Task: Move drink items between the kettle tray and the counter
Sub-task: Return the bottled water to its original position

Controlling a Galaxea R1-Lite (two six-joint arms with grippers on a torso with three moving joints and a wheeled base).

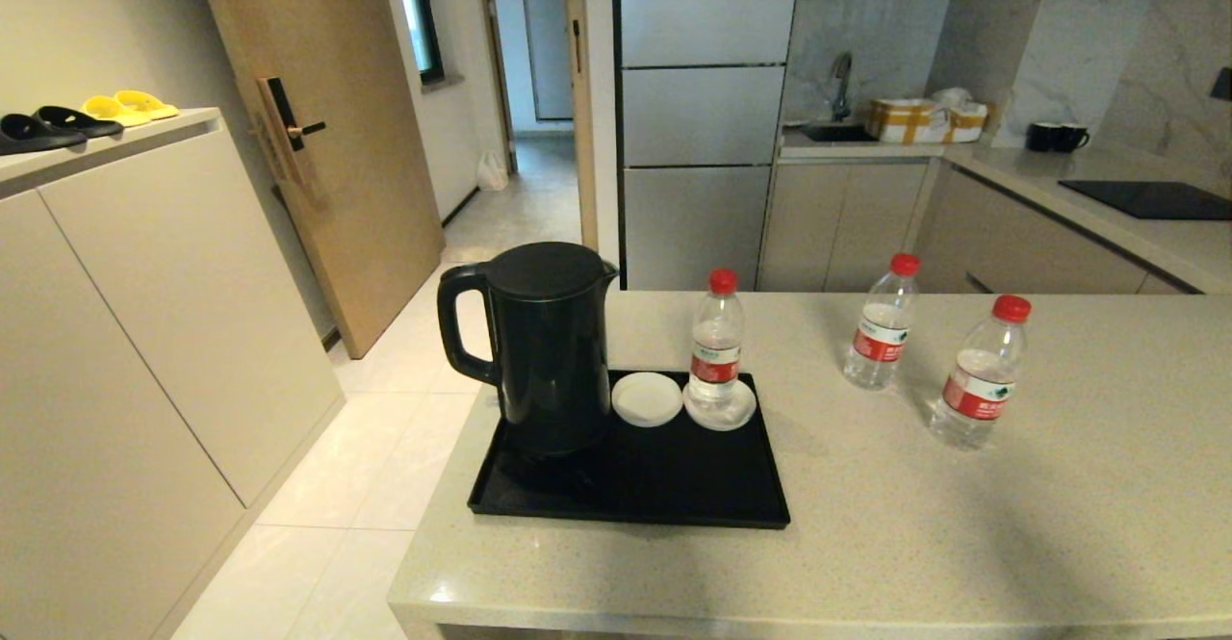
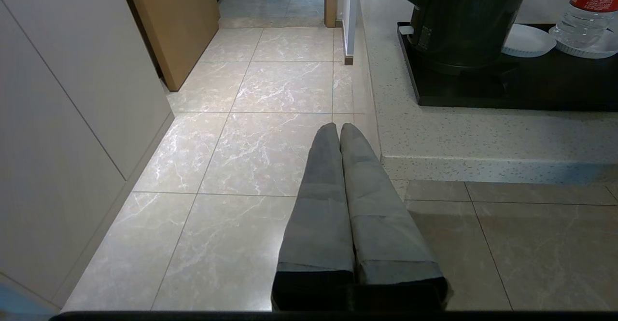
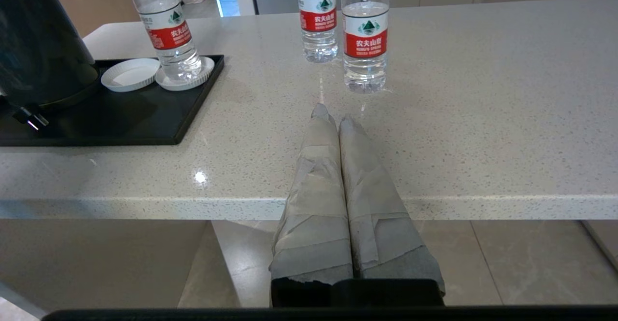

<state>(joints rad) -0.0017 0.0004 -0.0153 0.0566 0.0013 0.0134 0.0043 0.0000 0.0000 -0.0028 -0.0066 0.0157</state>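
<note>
Three bottles: three small water bottles with red caps stand upright by the black kettle (image 1: pixel 549 346).
Bottle on the tray: one bottle (image 1: pixel 715 349) stands on a white saucer (image 1: pixel 720 406) in the black tray (image 1: pixel 635 486), just beside the kettle.
Bottles on the counter: two bottles, a far one (image 1: pixel 882 334) and a near one (image 1: pixel 980 372), stand on the beige counter (image 1: pixel 962 524), well apart from the kettle and off the tray.
Saucers: two white saucers sit in the tray; the bare saucer (image 1: pixel 647 398) lies between the kettle and the bottle's saucer.
Kettle: one, standing at the tray's end farthest from the two counter bottles.
Head view only: it shows all the red caps, the wooden door (image 1: pixel 327 140), the yellow and black slippers (image 1: pixel 82 115) on the cabinet, and the sink worktop far behind the kettle. No gripper shows here.
Left wrist view only: the left gripper (image 2: pixel 339 129) hangs over the floor tiles (image 2: pixel 270 89), off the counter edge on the kettle's side. Its two grey fingers are pressed together and hold nothing.
Right wrist view only: the right gripper (image 3: pixel 333 113) is at the counter's front edge, near the two counter bottles and away from the kettle. Its two taped fingers are pressed together and hold nothing.
In the way: the kettle hides part of the tray in the left wrist view, and only the bottom of the tray bottle shows there.
</note>
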